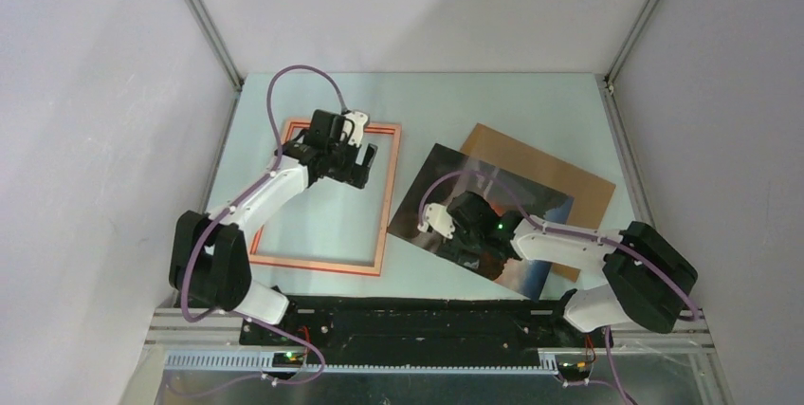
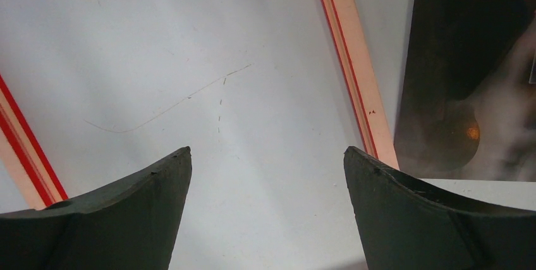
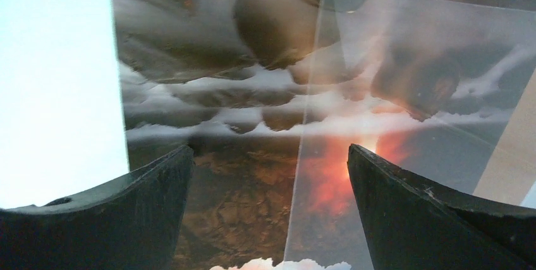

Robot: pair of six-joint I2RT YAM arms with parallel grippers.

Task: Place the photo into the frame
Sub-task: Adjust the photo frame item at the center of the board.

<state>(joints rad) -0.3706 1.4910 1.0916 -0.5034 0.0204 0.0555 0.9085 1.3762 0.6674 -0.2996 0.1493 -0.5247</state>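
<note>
Photo (image 1: 455, 168) lies flat just right of the frame (image 1: 388, 196), partly over the brown board (image 1: 569, 182) and directly beneath your right gripper (image 3: 268, 153), whose jaws stand wide and hold nothing. Its long side runs skewed across the table, while the frame's runs away from you, so expect to turn it as you carry it left. Your left gripper (image 2: 267, 156) hovers over the frame's opening, equally wide and empty.

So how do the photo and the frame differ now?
The frame is a thin reddish border, table showing inside; the photo is a full dark sheet. The frame lies nearly square to the table; the photo lies turned. The photo overlaps the brown board; the frame does not. Both are flat rectangles.
</note>
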